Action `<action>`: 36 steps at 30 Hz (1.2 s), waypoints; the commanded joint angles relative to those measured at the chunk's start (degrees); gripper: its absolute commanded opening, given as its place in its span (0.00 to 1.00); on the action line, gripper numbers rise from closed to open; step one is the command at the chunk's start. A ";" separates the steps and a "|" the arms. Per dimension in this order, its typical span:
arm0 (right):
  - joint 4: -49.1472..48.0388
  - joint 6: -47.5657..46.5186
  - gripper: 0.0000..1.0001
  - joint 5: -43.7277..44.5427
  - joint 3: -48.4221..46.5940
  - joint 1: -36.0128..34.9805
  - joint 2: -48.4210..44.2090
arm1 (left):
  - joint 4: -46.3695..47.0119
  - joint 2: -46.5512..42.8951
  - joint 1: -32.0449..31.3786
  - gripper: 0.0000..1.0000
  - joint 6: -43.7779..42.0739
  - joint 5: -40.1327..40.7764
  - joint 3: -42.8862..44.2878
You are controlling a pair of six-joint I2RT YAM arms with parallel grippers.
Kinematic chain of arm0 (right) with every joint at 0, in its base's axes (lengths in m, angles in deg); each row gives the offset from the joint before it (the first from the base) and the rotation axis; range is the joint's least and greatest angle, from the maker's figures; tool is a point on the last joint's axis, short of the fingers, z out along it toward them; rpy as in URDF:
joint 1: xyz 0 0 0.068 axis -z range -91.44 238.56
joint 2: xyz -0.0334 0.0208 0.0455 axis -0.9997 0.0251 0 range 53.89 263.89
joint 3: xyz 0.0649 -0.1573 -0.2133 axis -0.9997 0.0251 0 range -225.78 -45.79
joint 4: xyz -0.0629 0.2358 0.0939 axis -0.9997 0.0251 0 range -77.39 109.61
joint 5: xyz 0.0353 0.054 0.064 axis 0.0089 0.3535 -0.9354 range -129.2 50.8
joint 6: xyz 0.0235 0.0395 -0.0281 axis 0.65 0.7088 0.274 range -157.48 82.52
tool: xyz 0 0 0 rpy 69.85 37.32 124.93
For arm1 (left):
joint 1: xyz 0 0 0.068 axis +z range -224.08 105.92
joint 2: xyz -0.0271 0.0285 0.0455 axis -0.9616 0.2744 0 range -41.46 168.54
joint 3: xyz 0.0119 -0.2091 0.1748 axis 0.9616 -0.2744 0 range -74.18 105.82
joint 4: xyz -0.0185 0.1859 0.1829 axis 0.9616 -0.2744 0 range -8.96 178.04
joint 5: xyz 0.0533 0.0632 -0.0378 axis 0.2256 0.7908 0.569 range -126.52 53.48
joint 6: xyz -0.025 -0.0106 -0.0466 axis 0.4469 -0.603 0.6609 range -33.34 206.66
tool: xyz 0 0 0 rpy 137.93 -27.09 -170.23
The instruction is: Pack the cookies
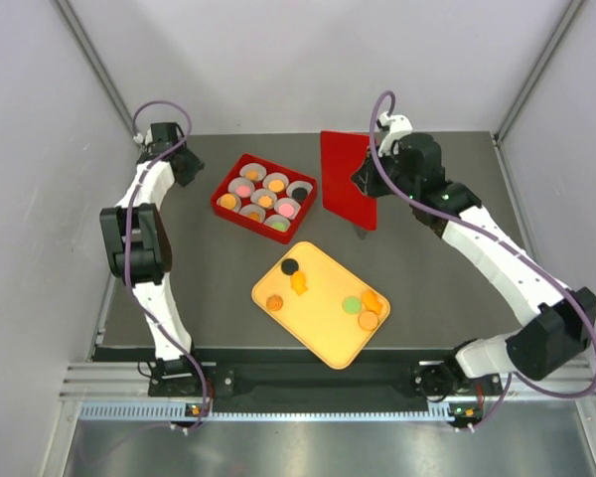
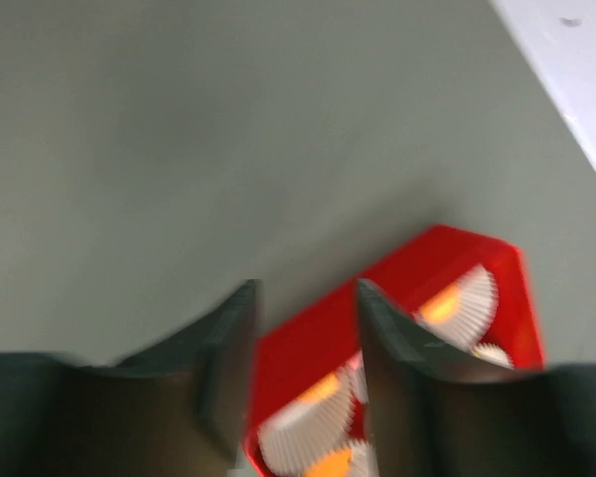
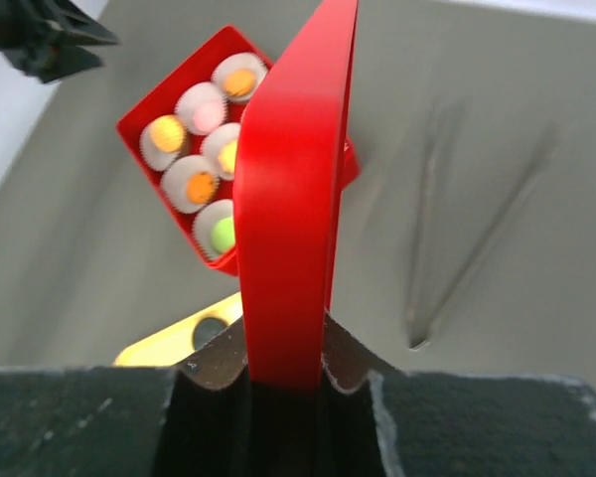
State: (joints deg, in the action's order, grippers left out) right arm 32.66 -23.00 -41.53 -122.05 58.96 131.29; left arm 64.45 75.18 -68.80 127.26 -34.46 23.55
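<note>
Left of the red box (image 2: 437, 248), off its far-left corner and clear of it: left gripper (image 2: 303, 343), fingers (image 2: 228, 348) partway apart, nothing between them. Wrist view is blurred, but a corner of the box shows just beyond the fingertips. Its cookies (image 1: 265, 200) lie ahead of the gap, none touched.

Right of the box, just beside its right-hand side: right gripper (image 3: 283, 363) clamped tight on one edge of a red lid (image 1: 346, 179), which stands upright. The boxed cookies sit past the lid's left face, apart from that gripper.

Count in the box: nine paper cups (image 3: 179, 171), three by three, one cookie each. Five orange, two pink, one green, one dark.

Near side of the box, a little to its right: yellow tray (image 1: 323, 333) with six loose cookies. Four orange, one black, one green.

One box, one lid, one tray.
</note>
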 commanded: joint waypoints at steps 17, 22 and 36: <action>-38.85 27.07 0.00 -29.31 7.88 13.78 8.99 | 22.18 5.97 -1.67 0.39 10.46 -11.20 -12.74; -50.78 33.85 0.00 -34.13 11.32 15.80 13.98 | 23.07 3.78 -2.81 0.36 12.04 -10.95 -17.91; -73.12 53.19 0.00 -41.79 11.76 19.06 28.23 | 22.02 -10.90 -10.02 0.33 15.65 -5.15 -31.63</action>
State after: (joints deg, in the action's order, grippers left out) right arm -28.12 25.47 -80.32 -109.14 77.36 158.79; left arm 86.55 69.52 -77.19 141.60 -40.78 -5.71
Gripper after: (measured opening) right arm 0.130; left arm 0.333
